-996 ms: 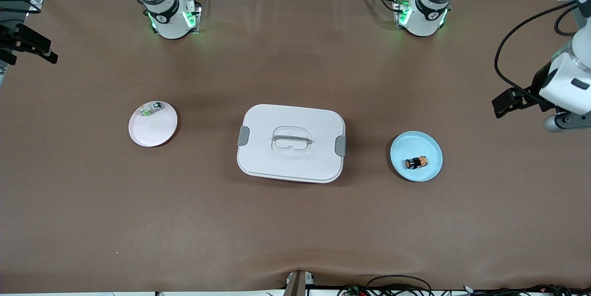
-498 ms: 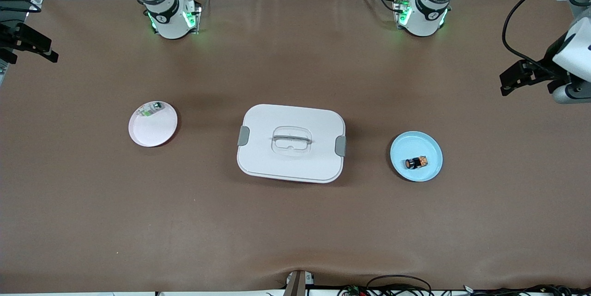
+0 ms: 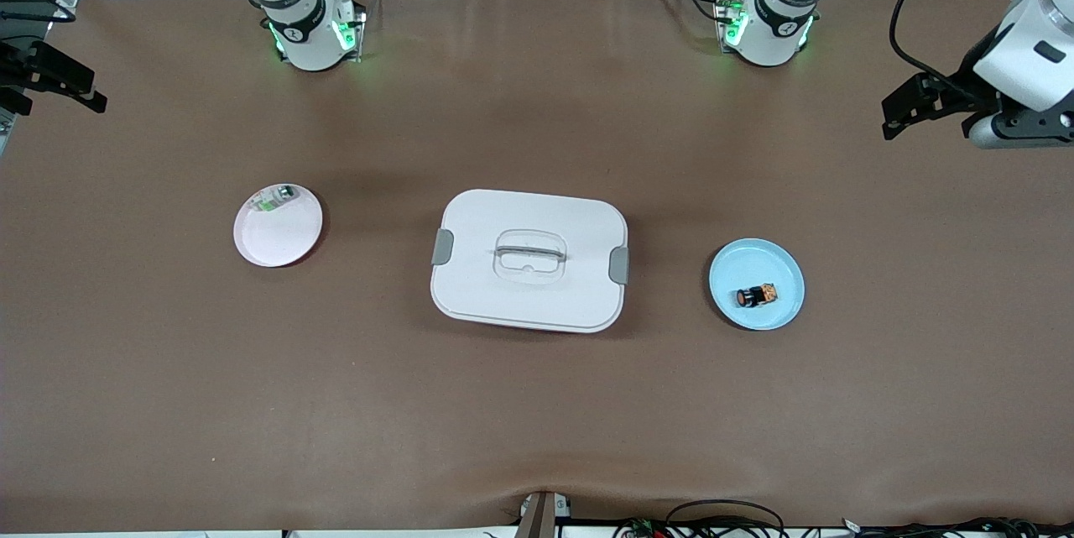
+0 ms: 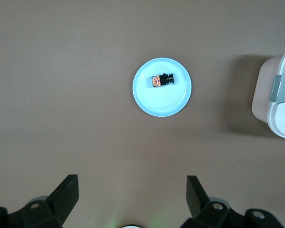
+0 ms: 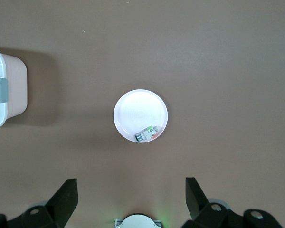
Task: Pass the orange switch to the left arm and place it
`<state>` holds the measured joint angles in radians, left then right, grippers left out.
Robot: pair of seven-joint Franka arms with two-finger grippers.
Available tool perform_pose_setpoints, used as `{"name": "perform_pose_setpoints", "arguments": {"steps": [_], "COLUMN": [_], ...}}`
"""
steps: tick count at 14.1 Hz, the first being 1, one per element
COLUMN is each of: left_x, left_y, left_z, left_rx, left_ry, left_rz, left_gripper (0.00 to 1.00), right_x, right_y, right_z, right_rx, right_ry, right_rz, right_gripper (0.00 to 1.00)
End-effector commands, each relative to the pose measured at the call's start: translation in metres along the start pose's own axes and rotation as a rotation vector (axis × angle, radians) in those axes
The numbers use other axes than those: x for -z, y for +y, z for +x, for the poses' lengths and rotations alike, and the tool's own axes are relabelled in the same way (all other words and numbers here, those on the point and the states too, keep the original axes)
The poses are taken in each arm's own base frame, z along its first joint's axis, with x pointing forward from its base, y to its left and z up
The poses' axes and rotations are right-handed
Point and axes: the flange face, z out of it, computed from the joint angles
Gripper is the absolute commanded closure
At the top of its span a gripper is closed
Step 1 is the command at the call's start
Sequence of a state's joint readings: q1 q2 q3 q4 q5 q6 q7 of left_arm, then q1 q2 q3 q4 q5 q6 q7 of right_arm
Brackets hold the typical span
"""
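The orange switch [image 3: 756,296] lies on its side on a round blue plate [image 3: 784,269], toward the left arm's end of the table. It also shows in the left wrist view [image 4: 162,80], on the plate [image 4: 162,102]. The white box [image 3: 529,295] with grey latches stands at the table's middle. My left gripper [image 3: 910,106] is open and empty, high over the bare table at the left arm's end; in its wrist view [image 4: 132,185] the fingers stand wide apart. My right gripper [image 3: 50,85] is open and empty [image 5: 131,186], high over the right arm's end.
A pink plate [image 3: 281,240] toward the right arm's end holds a small green-and-white component [image 3: 277,198]; both show in the right wrist view, plate [image 5: 133,109] and component [image 5: 148,133]. The box's ends show in the wrist views [image 4: 280,114] [image 5: 9,90].
My left gripper has moved away from the front camera and a little toward the table's middle. The right arm, the switch, the plates and the box have not moved.
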<state>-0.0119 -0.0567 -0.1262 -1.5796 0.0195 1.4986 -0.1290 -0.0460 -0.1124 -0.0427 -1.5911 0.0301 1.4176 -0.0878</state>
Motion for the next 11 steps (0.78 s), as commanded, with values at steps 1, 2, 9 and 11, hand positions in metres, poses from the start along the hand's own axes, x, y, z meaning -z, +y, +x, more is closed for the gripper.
{"name": "perform_pose_setpoints", "arguments": {"steps": [1, 2, 9, 11], "left_x": [0.001, 0.004, 0.014, 0.009], "left_y": [-0.003, -0.003, -0.006, -0.005], "left_z": [-0.006, -0.006, -0.002, 0.001], "left_rx": [-0.012, -0.012, -0.003, -0.003], "left_ry": [0.014, 0.022, 0.038, 0.031], "left_rz": [-0.02, -0.021, -0.024, -0.024], "left_gripper": [0.0, 0.0, 0.0, 0.0], "right_x": [0.005, 0.005, 0.004, 0.005], "right_y": [-0.001, -0.001, -0.003, -0.004], "right_z": [-0.001, -0.001, -0.001, -0.001], "right_rx": [0.001, 0.001, 0.005, 0.005], "right_ry": [-0.005, -0.005, -0.006, -0.005], "right_rz": [-0.012, -0.012, -0.012, -0.012], "right_gripper": [0.0, 0.0, 0.0, 0.0]}}
